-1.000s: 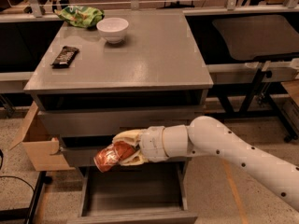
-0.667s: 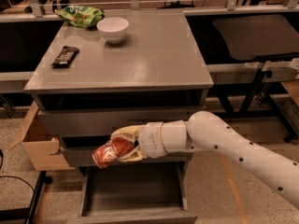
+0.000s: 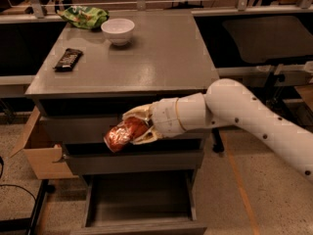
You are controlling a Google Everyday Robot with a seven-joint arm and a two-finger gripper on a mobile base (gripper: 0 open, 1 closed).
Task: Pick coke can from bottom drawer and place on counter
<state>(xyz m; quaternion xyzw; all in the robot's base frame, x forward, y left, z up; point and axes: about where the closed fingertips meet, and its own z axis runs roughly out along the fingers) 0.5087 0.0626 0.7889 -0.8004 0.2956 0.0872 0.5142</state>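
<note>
The cream two-finger gripper (image 3: 130, 128) is clamped around the small red dented coke can (image 3: 117, 136), its long axis tilted down-left, above the pulled-out grey bottom drawer (image 3: 142, 199).

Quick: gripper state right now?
Gripper: shut on the coke can, in front of the cabinet above the open bottom drawer.

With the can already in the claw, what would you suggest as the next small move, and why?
Probably raise the claw straight up. It is shut on the coke can, held in the air above the open bottom drawer but below the front edge of the counter. It likely must clear that edge before moving in over the counter.
</note>
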